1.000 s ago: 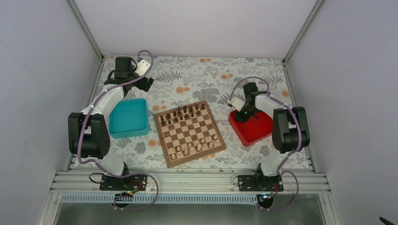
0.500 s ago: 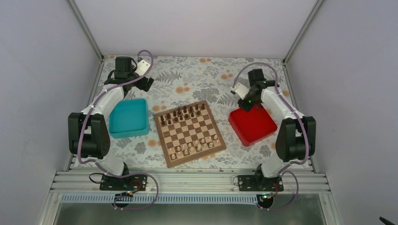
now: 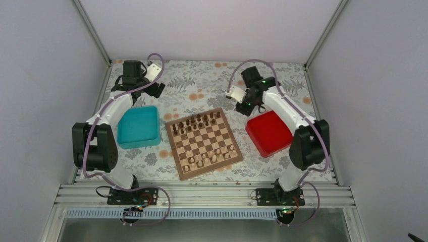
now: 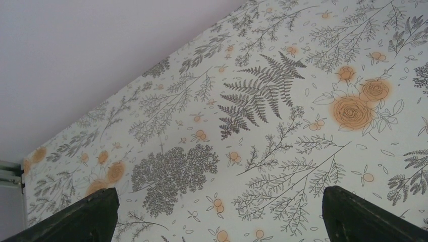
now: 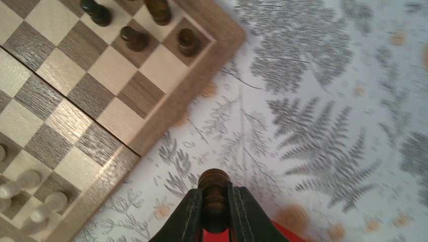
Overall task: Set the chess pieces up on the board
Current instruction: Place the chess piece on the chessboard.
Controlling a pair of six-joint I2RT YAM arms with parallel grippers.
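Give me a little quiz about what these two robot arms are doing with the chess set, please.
1. True or false: the right gripper is holding a dark chess piece.
2. Which tray lies to the left of the board? A. the red one. B. the teal tray.
3. Fill in the blank: the left gripper has its fingers spread wide ____.

Key: 1 true; 2 B; 3 open.

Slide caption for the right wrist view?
Right gripper pinching a dark chess piece above the floral cloth, beside the board's corner.
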